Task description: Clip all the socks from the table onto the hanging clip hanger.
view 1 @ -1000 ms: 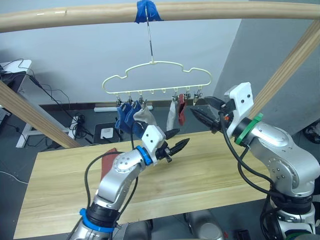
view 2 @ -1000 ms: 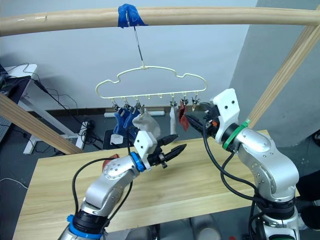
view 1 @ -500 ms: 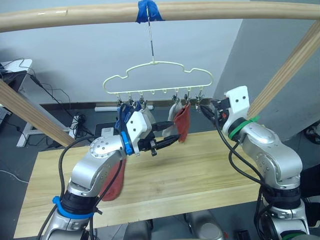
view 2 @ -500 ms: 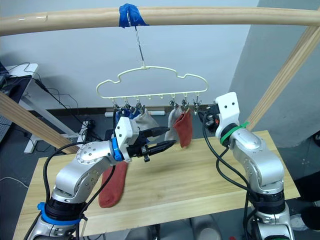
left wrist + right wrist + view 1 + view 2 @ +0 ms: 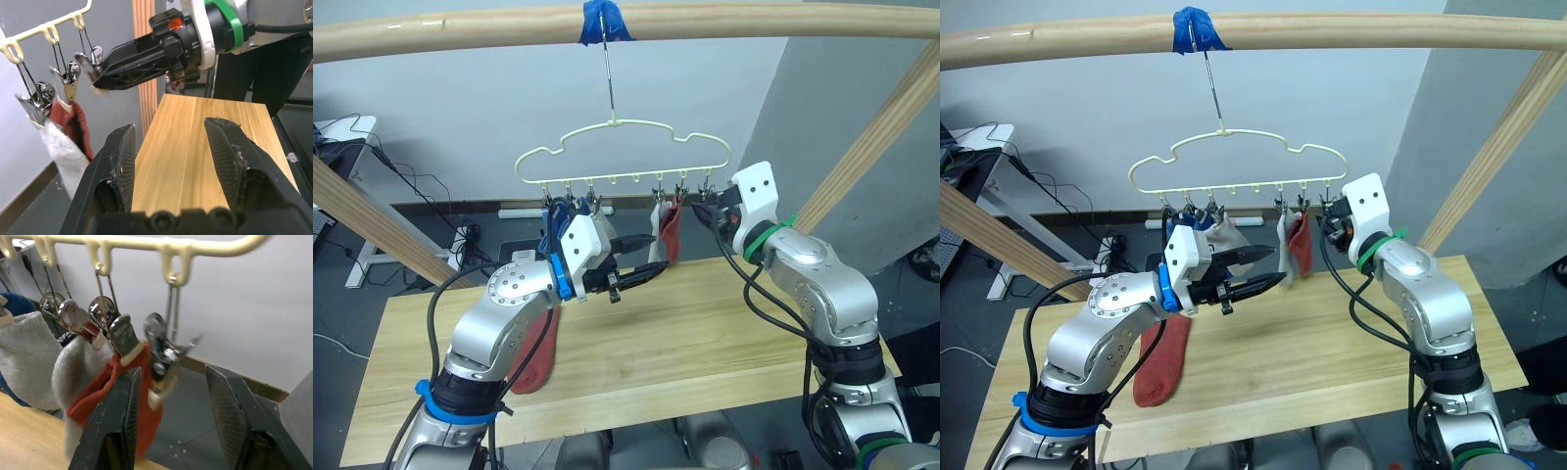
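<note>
The pale yellow clip hanger (image 5: 628, 123) hangs from the pole over the table (image 5: 724, 323). From its clips hang blue socks (image 5: 551, 235), a grey sock (image 5: 599, 227), a second grey sock (image 5: 61, 152) and a rust-red sock (image 5: 671, 230). Another rust-red sock (image 5: 536, 352) lies on the table under my left arm. My left gripper (image 5: 656, 252) is open and empty, held in the air just below the hanging socks. My right gripper (image 5: 172, 372) is open, its fingers on either side of the empty end clip (image 5: 161, 352) beside the red sock.
A thick wooden pole with blue tape (image 5: 602, 20) runs overhead, with slanted wooden struts at the left (image 5: 372, 230) and right (image 5: 871, 127). Cables and a desk leg lie on the floor behind the table's left end.
My left gripper rose a little. My right gripper moved left and down to the end clip. The clipped red sock swung and hangs straighter.
</note>
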Controlling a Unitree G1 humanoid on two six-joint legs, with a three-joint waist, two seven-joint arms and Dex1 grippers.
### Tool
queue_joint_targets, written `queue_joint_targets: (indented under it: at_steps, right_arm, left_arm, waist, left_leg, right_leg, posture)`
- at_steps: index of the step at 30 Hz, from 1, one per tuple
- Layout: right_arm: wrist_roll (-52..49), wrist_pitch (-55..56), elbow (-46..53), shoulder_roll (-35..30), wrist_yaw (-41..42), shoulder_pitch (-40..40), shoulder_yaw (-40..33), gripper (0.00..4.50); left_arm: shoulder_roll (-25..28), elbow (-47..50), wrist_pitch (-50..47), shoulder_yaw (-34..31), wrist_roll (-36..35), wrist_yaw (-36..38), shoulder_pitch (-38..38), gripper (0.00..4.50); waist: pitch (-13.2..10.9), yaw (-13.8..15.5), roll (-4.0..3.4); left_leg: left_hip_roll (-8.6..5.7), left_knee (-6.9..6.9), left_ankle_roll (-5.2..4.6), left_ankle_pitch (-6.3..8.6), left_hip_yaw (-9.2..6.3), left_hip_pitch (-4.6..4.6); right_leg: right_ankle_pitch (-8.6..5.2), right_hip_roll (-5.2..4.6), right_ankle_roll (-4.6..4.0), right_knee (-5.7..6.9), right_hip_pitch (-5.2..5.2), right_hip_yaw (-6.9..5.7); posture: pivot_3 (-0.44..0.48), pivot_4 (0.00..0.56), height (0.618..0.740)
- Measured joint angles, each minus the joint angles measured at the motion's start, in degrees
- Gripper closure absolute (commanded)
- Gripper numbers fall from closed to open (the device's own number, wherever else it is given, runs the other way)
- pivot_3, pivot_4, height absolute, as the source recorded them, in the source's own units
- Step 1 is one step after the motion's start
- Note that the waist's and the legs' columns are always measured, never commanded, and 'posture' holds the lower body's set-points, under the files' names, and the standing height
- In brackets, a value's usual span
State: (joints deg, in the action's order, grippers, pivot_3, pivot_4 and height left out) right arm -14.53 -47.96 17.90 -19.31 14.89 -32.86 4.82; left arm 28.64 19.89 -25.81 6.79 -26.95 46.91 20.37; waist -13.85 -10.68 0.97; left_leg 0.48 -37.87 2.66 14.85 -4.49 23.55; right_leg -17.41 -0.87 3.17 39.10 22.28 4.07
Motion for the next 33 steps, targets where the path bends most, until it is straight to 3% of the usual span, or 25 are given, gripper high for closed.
queue_joint_targets:
  at_steps: [16,33]
  right_arm:
    - [7.0,9.7,-7.2,-0.3,3.8,-3.0,4.4,2.35]
    - [8.6,11.0,-9.2,5.2,3.9,-4.4,3.7,2.35]
  left_arm:
    - [0.1,-0.1,0.2,0.0,1.0,0.1,-0.2,2.03]
    - [0.1,-0.1,0.2,0.0,1.4,0.0,-1.4,2.03]
  waist:
    - [0.0,0.0,-0.01]
    - [0.0,-0.2,-0.02]
  left_leg:
    - [-0.01,-0.02,0.0,0.0,0.0,0.0]
    - [-0.01,-0.07,0.0,0.0,0.01,-0.05]
  right_leg:
    - [0.01,-0.04,0.0,0.04,0.0,-0.01]
    - [0.01,-0.05,-0.01,0.2,0.0,0.0]
  posture:
    - [-0.21,0.202,0.74]
    - [-0.206,0.201,0.74]
